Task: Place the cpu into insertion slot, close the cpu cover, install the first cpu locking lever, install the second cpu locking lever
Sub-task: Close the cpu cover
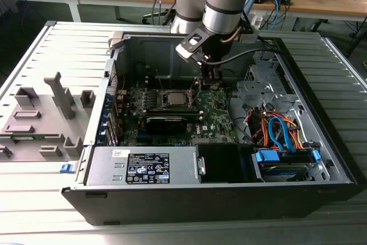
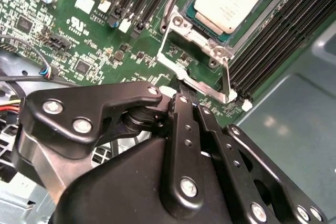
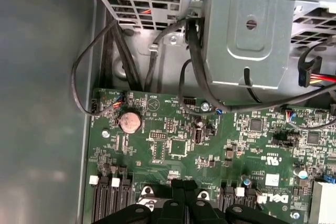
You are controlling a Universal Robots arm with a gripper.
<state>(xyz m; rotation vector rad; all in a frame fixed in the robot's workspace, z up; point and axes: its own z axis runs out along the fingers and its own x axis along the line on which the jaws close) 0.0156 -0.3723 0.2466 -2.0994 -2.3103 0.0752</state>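
The cpu (image 2: 228, 1) lies flat with its dull silver top up inside the insertion slot (image 2: 206, 26) on the green motherboard; the exterior view shows the cpu (image 1: 174, 97) near the case's middle. A silver frame, the cpu cover (image 2: 181, 24), rings it. A thin metal locking lever (image 2: 226, 74) runs along one side of the socket. My gripper (image 2: 190, 100) is shut with its black fingertips together just off the socket's corner. In the exterior view the gripper (image 1: 209, 82) hangs to the right of the cpu, and the first wrist view shows the gripper (image 3: 185, 184) over the board.
Black memory slots (image 2: 278, 35) flank the socket. A long black card (image 1: 166, 121) lies in front of it, and a grey power supply box (image 1: 143, 167) beyond that. Cabled drive bays (image 1: 281, 136) fill the exterior view's right. Grey fixtures (image 1: 40, 119) stand outside the case.
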